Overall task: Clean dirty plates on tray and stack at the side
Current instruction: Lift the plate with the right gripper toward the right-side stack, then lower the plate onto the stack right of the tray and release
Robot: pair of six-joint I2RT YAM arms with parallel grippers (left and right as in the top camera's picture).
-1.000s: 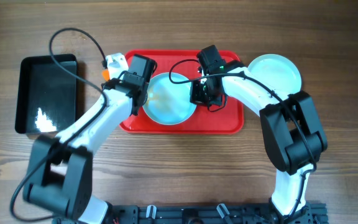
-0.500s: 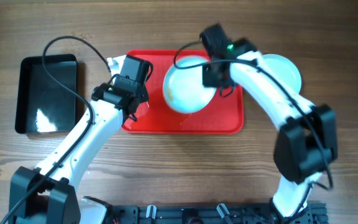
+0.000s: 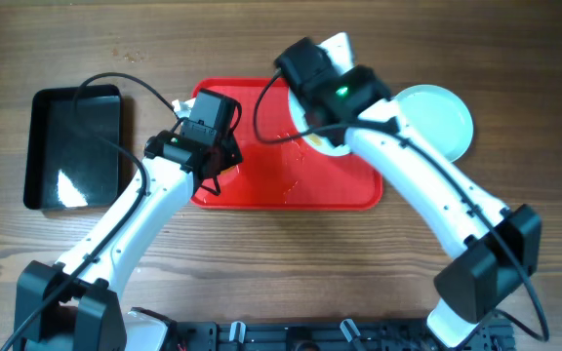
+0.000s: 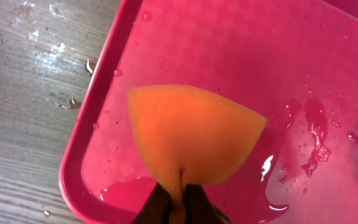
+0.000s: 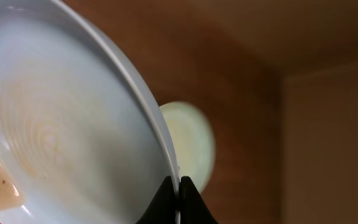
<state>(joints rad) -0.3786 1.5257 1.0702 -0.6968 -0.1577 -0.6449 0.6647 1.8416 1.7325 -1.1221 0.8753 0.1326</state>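
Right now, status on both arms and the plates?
Left gripper shut on orange sponge over tray. Right gripper shut on smeared plate, tilted above tray. Second plate on table beside tray. Nothing blocking.

We've got a wood-grain surface (image 3: 261, 253) here, with the red tray (image 3: 291, 190) sitting toward the back middle. A glossy black bin (image 3: 76, 146) sits well off to its left, and a pale plate (image 3: 452, 117) just beside its right end. There are also a few water drops (image 4: 55, 102) on the wood right by the tray's corner.
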